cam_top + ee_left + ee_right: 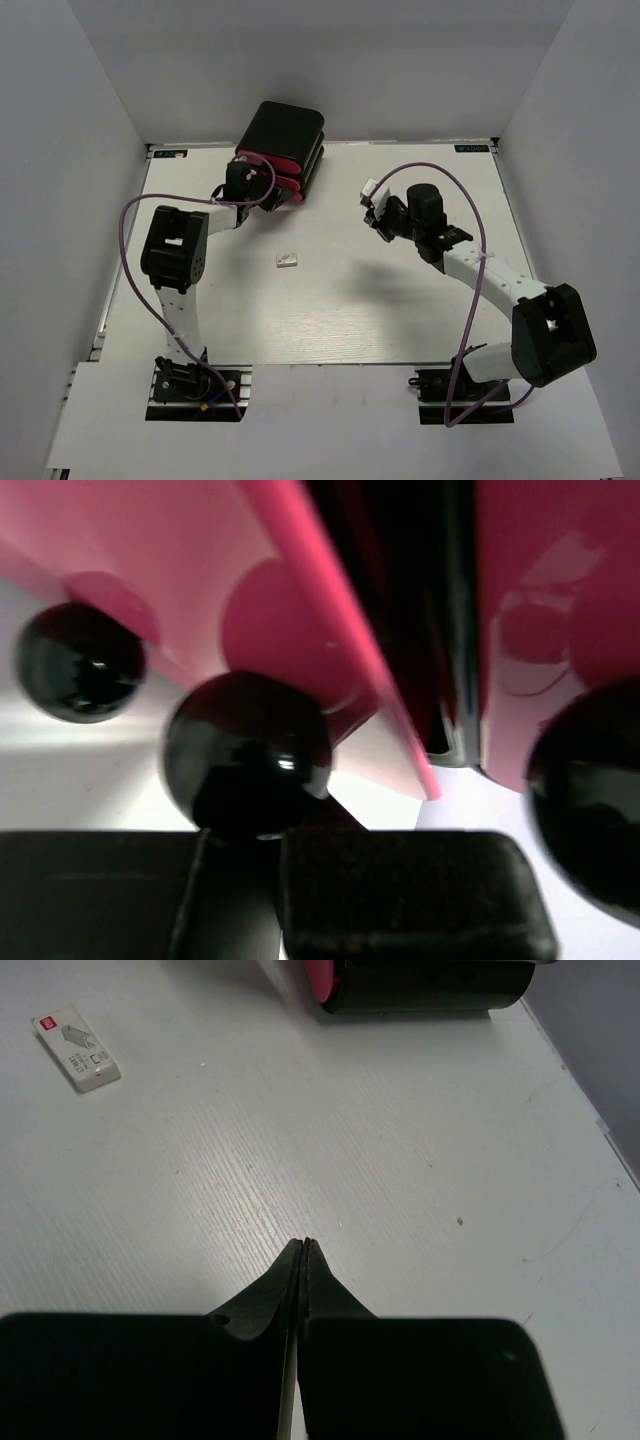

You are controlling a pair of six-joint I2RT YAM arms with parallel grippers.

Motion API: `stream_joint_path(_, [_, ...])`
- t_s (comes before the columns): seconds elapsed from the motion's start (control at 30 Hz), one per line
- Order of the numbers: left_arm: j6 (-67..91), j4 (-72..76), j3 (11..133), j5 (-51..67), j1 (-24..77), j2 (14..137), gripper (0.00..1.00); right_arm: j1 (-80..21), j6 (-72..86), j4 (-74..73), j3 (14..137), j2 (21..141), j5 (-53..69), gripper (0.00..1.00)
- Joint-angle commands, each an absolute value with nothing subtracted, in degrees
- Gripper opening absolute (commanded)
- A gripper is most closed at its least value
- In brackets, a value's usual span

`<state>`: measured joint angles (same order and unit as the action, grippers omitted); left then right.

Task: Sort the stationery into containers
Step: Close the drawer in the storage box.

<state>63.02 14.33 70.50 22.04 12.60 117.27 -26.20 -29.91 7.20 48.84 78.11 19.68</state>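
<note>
The containers are pink-red drawers [272, 168] stacked in a rounded black box [285, 128] at the back of the table. My left gripper [243, 184] is at the drawer fronts. In the left wrist view a round black knob [245, 755] sits right at my left gripper's [243, 835] tips, and the gripper is shut. That knob's pink drawer front [300, 630] stands out at an angle. A small white eraser [287, 261] lies mid-table, also seen in the right wrist view as the eraser [78, 1050]. My right gripper [305, 1243] hovers over the table, shut and empty.
Two other black knobs [80, 660] [590, 800] flank the one at my left gripper's tips. The box's end [420, 985] shows at the top of the right wrist view. The right gripper [378, 212] hangs right of the box, and the table's right edge [600, 1120] runs well away from it.
</note>
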Motion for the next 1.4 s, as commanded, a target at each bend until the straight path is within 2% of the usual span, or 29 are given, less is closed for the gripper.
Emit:
stream_joint_path(0.0, [63.9, 18.9, 72.9, 23.9, 13.5, 117.1, 0.12, -25.8, -29.1, 7.5, 48.2, 76.3, 20.7, 0.0])
stream_joint_path(0.13, [66.5, 24.3, 68.6, 25.0, 14.2, 115.2, 0.13, -25.7, -29.0, 7.6, 47.7, 75.9, 20.7, 0.0])
stream_joint_path(0.3, [68.8, 33.3, 61.4, 20.0, 15.8, 112.3, 0.18, -25.6, -28.9, 7.6, 47.4, 75.9, 21.4, 0.0])
stream_joint_path(0.43, [68.8, 34.7, 61.7, 17.5, 17.0, 111.5, 0.22, -25.8, -28.8, 7.5, 47.5, 76.0, 21.4, 0.0])
stream_joint_path(0.57, [68.8, 34.7, 62.3, 14.7, 17.5, 110.9, 0.22, -25.6, -29.0, 7.3, 47.5, 75.5, 21.2, 0.0])
stream_joint_path(0.9, [57.6, 14.9, 63.2, 5.4, 18.0, 102.0, 0.13, -25.3, -28.9, 7.6, 46.5, 75.3, 21.4, 0.0])
stream_joint_path(1.03, [55.0, 10.4, 64.0, 3.9, 18.5, 101.4, 0.13, -25.2, -28.7, 7.6, 47.2, 75.8, 21.6, 0.0])
stream_joint_path(1.13, [53.8, 8.2, 66.4, 2.6, 18.5, 102.1, 0.18, -25.5, -28.7, 7.6, 47.5, 76.0, 21.7, 0.0])
stream_joint_path(1.37, [52.0, 3.7, 74.0, 0.0, 18.5, 106.6, 0.18, -25.4, -28.8, 7.6, 47.8, 75.6, 21.3, 0.0])
